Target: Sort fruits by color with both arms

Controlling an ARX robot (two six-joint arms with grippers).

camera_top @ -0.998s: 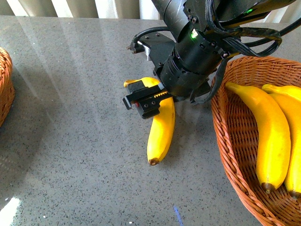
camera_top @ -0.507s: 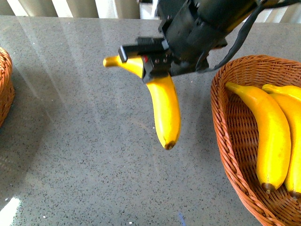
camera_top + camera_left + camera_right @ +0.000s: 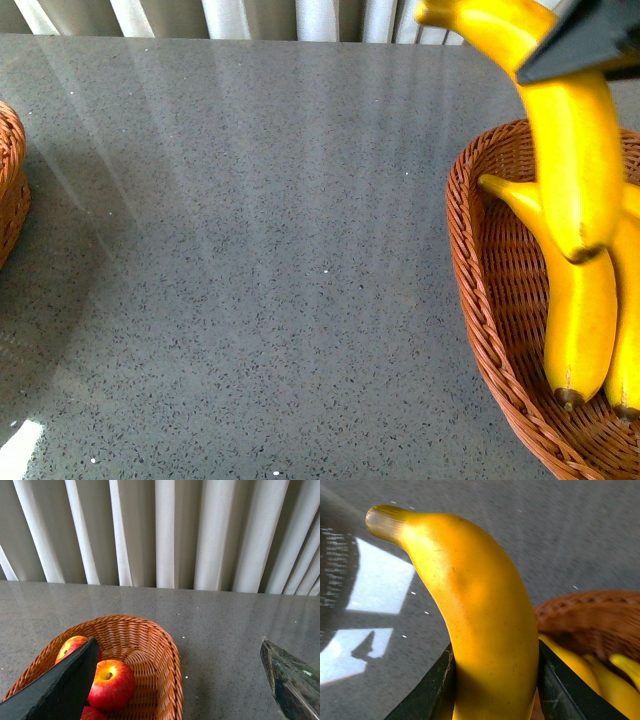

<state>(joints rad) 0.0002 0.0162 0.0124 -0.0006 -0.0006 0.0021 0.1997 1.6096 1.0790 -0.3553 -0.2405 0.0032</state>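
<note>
Above the right basket [image 3: 470, 290], right end effector [image 3: 495, 680] clamps a banana [image 3: 565, 130].

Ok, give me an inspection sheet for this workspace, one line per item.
Surface: grey speckled table, bare in the middle.
Job's things: held banana hangs above the right basket, which has bananas inside; red apples lie in the left basket.
Clutter: nothing seen.
Hands: right hand is shut on the held banana; left hand is open and holds nothing.
Cables: nothing seen.
Surroundings: pale vertical curtain behind the table.
</note>
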